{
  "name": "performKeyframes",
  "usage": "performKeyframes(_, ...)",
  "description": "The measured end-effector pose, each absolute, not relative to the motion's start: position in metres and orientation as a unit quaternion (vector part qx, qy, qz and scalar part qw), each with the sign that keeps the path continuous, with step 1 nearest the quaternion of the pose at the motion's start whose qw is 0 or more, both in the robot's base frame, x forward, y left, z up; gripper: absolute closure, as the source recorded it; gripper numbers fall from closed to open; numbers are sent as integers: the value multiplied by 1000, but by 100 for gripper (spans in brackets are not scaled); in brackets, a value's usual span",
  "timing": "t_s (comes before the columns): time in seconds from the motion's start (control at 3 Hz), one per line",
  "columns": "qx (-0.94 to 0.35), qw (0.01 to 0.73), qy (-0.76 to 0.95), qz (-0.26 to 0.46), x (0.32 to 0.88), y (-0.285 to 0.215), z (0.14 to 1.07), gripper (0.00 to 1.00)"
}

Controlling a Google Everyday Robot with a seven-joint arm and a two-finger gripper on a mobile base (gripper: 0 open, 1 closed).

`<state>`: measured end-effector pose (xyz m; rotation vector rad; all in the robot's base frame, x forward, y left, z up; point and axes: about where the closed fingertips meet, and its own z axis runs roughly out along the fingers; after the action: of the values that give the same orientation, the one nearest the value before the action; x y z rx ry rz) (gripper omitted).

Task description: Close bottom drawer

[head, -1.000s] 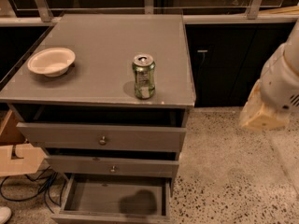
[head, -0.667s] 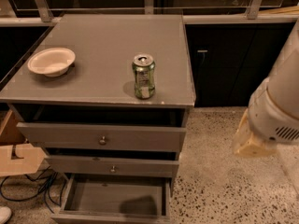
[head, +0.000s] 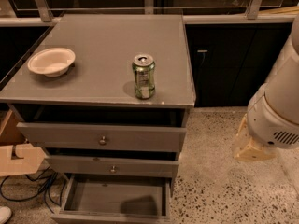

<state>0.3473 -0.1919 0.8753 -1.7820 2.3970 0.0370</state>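
Three drawers in grey cabinet [head: 98, 80]; bottom drawer [head: 93, 199] pulled well out, near floor. Hand [head: 250, 146] hangs right of cabinet, well apart; grip state cannot tell. Approach step, likely; next: reach front panel, push in.

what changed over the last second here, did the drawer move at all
The arm has dropped lower at the right of the cabinet, taking the gripper down with it over the floor, clear of the drawers. Nothing was taken hold of or let go. The bottom drawer stays pulled out, and the can and bowl on top have not moved.
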Motion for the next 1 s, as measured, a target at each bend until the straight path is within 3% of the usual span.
performKeyframes(0.67,-582,39,808,78,266,-165,815,100)
performKeyframes(1.0,-582,39,808,78,266,-165,815,100)
